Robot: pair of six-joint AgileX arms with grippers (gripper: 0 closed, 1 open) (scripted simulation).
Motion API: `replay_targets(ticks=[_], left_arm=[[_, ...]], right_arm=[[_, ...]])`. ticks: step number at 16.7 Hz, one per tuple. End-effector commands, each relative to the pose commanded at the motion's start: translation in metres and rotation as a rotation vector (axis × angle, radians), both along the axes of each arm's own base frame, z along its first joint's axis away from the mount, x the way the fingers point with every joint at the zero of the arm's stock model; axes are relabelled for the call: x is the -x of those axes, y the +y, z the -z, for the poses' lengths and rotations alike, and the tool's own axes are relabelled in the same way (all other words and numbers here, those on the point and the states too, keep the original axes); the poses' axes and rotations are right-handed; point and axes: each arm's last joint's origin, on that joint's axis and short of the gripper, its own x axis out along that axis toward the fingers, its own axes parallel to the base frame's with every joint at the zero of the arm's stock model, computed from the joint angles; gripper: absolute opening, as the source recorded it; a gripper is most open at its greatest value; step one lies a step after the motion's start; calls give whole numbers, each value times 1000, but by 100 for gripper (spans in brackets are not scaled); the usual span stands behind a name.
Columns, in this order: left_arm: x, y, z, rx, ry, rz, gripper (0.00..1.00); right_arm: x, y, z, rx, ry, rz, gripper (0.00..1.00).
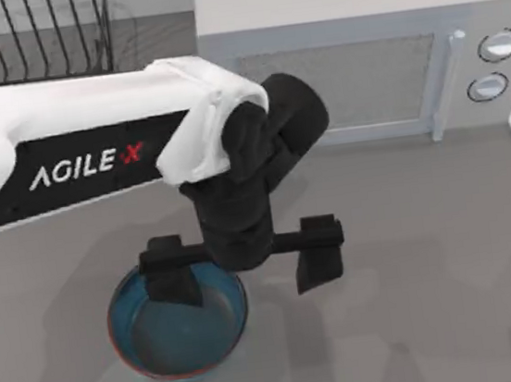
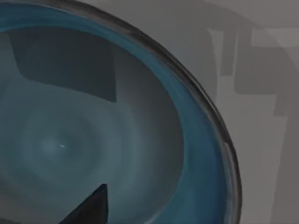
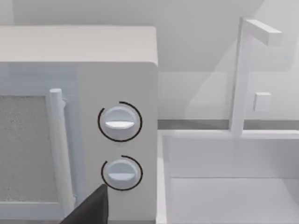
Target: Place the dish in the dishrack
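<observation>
My left arm, white with a black band, reaches in from the left edge of the grey worktop (image 1: pixel 409 228) and bends down at its black wrist. The left gripper (image 1: pixel 244 272) points down with its two black fingers spread wide apart. One finger (image 1: pixel 175 283) dips inside the round, shallow blue bowl with a thin orange-red rim (image 1: pixel 179 323). The other finger (image 1: pixel 318 256) hangs outside, over the bare worktop. The bowl's right wall sits between them, and nothing is squeezed.

The bowl stands near the front edge of the worktop, left of the middle. In the left wrist view its inside (image 2: pixel 70 140) looks smooth and shiny, grey-blue at the bottom.

The dark wire rack with thin upright bars (image 1: pixel 27 37) is at the back left corner, well apart from the bowl. A boxy white-grey microwave (image 1: pixel 352 67) stands along the back edge, with a bar handle and two round knobs (image 3: pixel 119 122).

In the right wrist view, a white sink (image 3: pixel 224 186) with a tall square tap sits just beside the microwave.
</observation>
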Motion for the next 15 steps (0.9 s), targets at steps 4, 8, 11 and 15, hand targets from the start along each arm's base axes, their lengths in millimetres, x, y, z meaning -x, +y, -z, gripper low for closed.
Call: replay_targets(ticks=[4,8,11,15], left_arm=[[3,2,30,-6,6,0,100],[3,2,31,-6,6,0,100],[3,2,31,-6,6,0,77],[3,2,31,-6,6,0,47]], right_arm=[[0,0,0,0,0,0,100],[0,0,0,0,0,0,100],[0,0,0,0,0,0,100],[0,0,0,0,0,0,100]])
